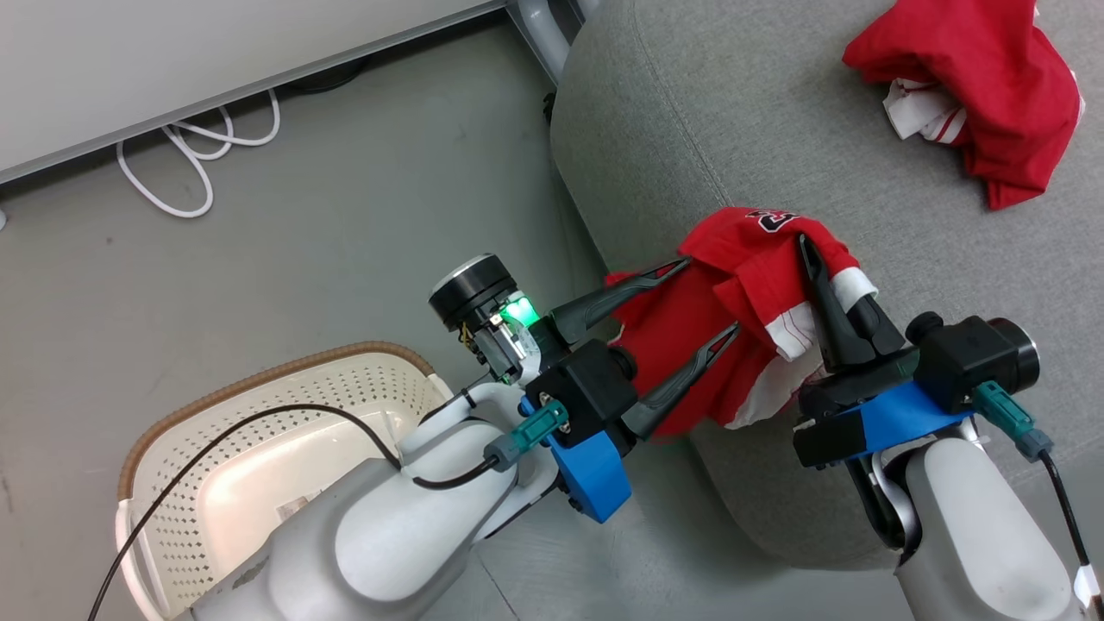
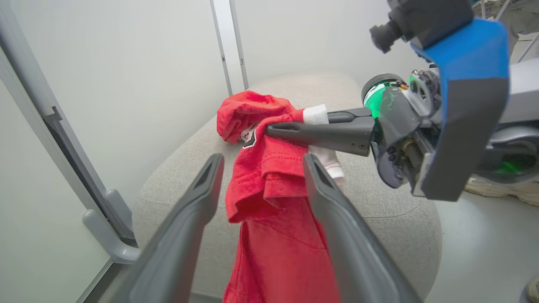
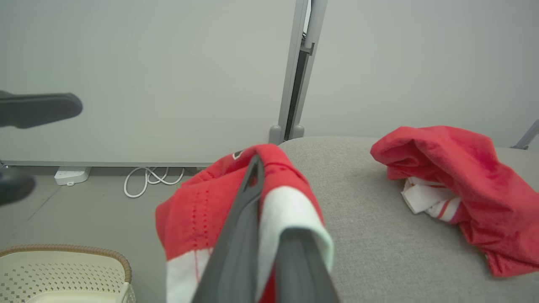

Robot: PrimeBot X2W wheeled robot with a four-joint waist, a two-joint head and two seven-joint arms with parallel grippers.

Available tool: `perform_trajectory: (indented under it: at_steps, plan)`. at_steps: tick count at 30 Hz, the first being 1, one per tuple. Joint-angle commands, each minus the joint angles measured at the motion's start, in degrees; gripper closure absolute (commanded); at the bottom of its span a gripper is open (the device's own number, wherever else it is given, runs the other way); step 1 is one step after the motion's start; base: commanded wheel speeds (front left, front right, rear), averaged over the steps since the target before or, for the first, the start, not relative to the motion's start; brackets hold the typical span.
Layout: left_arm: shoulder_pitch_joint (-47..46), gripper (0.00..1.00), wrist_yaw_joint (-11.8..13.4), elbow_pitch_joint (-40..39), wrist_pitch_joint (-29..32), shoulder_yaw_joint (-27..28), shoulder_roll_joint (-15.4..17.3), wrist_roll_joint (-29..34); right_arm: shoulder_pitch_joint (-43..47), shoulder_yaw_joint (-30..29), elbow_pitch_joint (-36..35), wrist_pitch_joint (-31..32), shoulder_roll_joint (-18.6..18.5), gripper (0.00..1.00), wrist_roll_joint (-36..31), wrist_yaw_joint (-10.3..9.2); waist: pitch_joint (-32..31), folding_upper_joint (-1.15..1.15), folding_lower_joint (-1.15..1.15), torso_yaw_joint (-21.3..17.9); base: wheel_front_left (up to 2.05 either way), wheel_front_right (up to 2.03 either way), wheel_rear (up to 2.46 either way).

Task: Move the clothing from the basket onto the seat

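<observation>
One bright red garment [image 1: 733, 302] with white trim hangs over the near edge of the grey seat [image 1: 690, 112]. My right gripper [image 1: 804, 243] is shut on its top fold, fingers together at the cloth [image 3: 202, 202]. My left gripper [image 1: 712, 295] is open, and the hanging cloth [image 2: 269, 176] lies between its two fingers. A second red garment [image 1: 975, 86] lies crumpled farther back on the seat [image 3: 370, 235], also seen as a red heap [image 3: 454, 168] in the right wrist view. The cream basket [image 1: 259, 379] stands on the floor at lower left with no clothing visible inside.
A white cable [image 1: 198, 155] loops on the grey floor below a white wall panel [image 1: 172, 69], near a power strip [image 3: 71, 174]. A grey metal frame foot [image 2: 105, 235] stands left of the seat. A pale shoe [image 2: 501, 191] rests on the floor at the right.
</observation>
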Motion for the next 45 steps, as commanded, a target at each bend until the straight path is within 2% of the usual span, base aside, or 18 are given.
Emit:
perform_trajectory:
  at_steps: [1, 13, 20, 23, 28, 35, 40, 42, 45]
  plan:
    - [-0.59, 0.00, 0.04, 0.01, 0.00, -0.01, 0.39, -0.21, 0.29, -0.11, -0.36, -0.05, 0.42, 1.00, -0.31, -0.06, 0.27, 0.00, -0.01, -0.40, 0.00, 0.00, 0.00]
    - [-0.20, 0.00, 0.44, 0.48, -0.56, -0.18, 0.68, -1.02, -0.83, -1.10, -0.18, -0.05, 0.70, 1.00, -0.92, -0.06, 0.34, 0.00, -0.01, -0.13, 0.00, 0.00, 0.00]
    - [-0.33, 0.00, 1.20, -0.05, -0.32, 0.26, 1.76, -1.37, -5.59, -2.89, -2.55, -0.05, -0.59, 1.00, -0.86, -0.06, 2.17, 0.00, -0.01, 0.13, 0.00, 0.00, 0.00]
    - [-1.07, 0.00, 1.41, -0.53, 0.15, 0.28, 2.26, -1.20, -9.40, -4.65, -4.29, -0.05, -2.25, 1.00, -0.69, -0.06, 3.66, 0.00, -0.01, 0.16, 0.00, 0.00, 0.00]
    - [-2.40, 0.00, 1.56, -1.65, 1.03, 0.39, 3.15, -0.73, -17.02, -10.37, -7.85, -0.05, -7.30, 1.00, -0.80, -0.06, 7.13, 0.00, -0.01, 0.32, 0.00, 0.00, 0.00]
    - [-5.18, 0.00, 1.75, -3.71, 2.52, 0.77, 4.69, 0.22, -26.79, -24.78, -10.60, -0.04, -17.34, 1.00, 0.56, -0.06, 13.86, 0.00, -0.01, 1.09, 0.00, 0.00, 0.00]
    - [-7.81, 0.00, 1.75, -5.81, 3.90, 0.99, 5.86, 1.23, -30.95, -34.18, -5.88, -0.03, -25.66, 1.00, 1.96, -0.06, 19.43, 0.00, -0.01, 1.52, 0.00, 0.00, 0.00]
    - [-8.94, 0.00, 1.73, -6.71, 4.55, 1.10, 6.35, 1.61, -31.75, -36.91, -3.14, -0.04, -27.84, 1.00, 2.26, -0.06, 21.65, 0.00, -0.01, 1.54, 0.00, 0.00, 0.00]
    - [-10.52, 0.00, 1.60, -7.83, 5.20, 1.14, 6.89, 2.17, -31.14, -39.00, 1.04, -0.03, -28.96, 1.00, 1.85, -0.06, 24.27, 0.00, -0.01, 1.58, 0.00, 0.00, 0.00]
